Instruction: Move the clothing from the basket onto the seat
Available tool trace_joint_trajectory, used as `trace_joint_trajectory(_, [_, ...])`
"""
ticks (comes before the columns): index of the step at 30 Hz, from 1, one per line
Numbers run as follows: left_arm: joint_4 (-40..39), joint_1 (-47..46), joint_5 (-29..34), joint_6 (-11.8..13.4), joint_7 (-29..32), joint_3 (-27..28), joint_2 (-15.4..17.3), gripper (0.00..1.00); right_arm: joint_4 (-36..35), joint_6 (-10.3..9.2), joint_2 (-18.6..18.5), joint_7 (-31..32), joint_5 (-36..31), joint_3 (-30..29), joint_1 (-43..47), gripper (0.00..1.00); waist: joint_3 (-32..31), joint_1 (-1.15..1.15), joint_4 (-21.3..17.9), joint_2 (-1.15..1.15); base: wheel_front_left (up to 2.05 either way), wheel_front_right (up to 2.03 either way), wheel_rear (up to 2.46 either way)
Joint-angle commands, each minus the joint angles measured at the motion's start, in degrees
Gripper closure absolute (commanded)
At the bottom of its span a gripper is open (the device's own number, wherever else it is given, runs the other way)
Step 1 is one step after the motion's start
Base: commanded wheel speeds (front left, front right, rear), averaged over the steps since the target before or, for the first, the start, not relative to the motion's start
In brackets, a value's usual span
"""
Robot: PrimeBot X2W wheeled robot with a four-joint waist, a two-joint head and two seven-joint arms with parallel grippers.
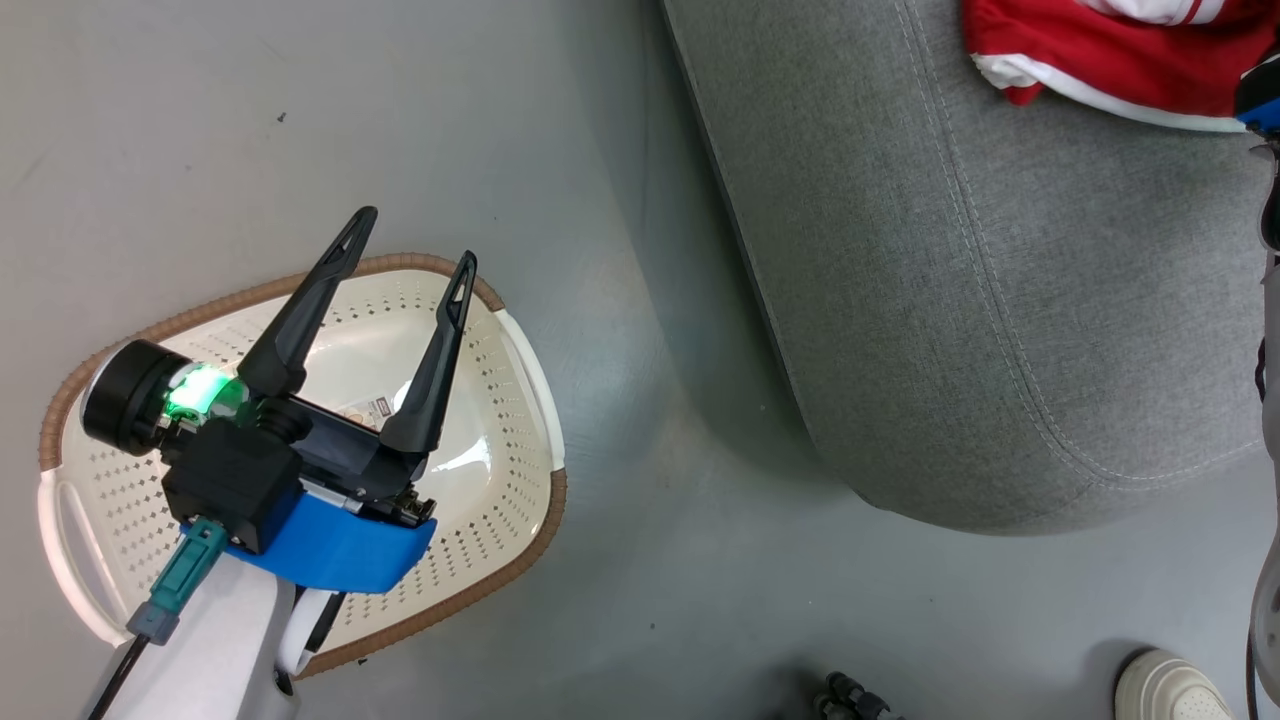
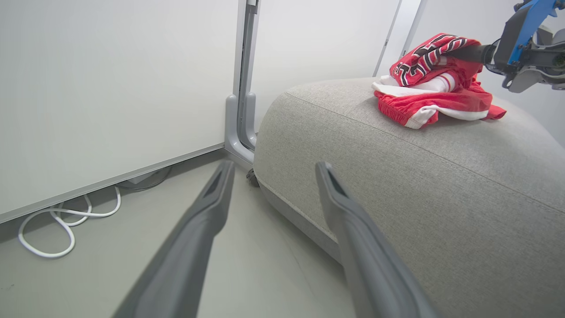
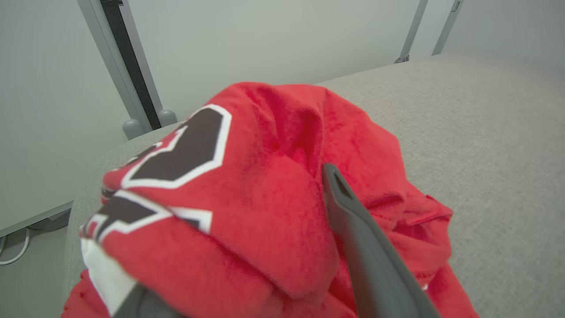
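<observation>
The clothing (image 2: 435,95) is seen heaped on top of the grey sofa (image 2: 441,185). A jersey (image 3: 265,212) with black-and-white lettering is piled on a plainer red garment (image 2: 441,108) edged in white. The right tool (image 3: 273,176) is pushed into the jersey with its fingers spread wide. One finger (image 3: 362,247) is laid bare against the fabric and the other is draped over by cloth. A fold of jersey is bunched between them, so contact is plain but no pinch is seen. The cream perforated laundry basket (image 1: 500,420) with its brown rim is set on the grey floor (image 1: 650,600), apart from the sofa and to its left. The left tool (image 1: 415,238) is held above the basket, its two dark fingers wide apart with nothing gripped. A pale shoe (image 1: 1170,688) is seen at the lower right edge of the head view. A white cable (image 2: 57,229) is looped on the floor by the wall.
</observation>
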Motion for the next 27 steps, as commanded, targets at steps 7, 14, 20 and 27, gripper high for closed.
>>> trace_joint_trajectory(7, [0.84, -0.3, -0.3, -0.24, -0.25, -0.08, -0.59, 0.0, 0.23, 0.03, 0.66, -0.64, 1.05, 1.22, 1.86, 0.0, -2.01, -0.01, 0.53, 0.0, 0.0, 0.0, 0.0])
trace_joint_trajectory(14, [2.25, 0.42, -1.23, -0.38, -0.2, -0.28, -2.46, 0.0, -1.44, 0.03, 1.56, -0.69, 2.08, 3.59, 6.37, 0.0, -5.86, -0.01, 1.43, 0.0, 0.0, 0.0, 0.0])
trace_joint_trajectory(20, [4.0, 1.59, -2.09, -0.44, -0.2, 0.37, -4.8, 0.0, -6.18, 0.03, 2.5, -0.68, 2.54, 7.23, 13.1, 0.0, -10.85, -0.01, 2.39, 0.0, 0.0, 0.0, 0.0])
trace_joint_trajectory(27, [6.15, 4.23, -2.33, -0.52, -0.2, 1.98, -7.81, 0.0, -13.35, 0.03, 3.71, -0.67, 3.66, 12.82, 22.29, 0.0, -17.31, -0.01, 3.96, 0.0, 0.0, 0.0, 0.0])
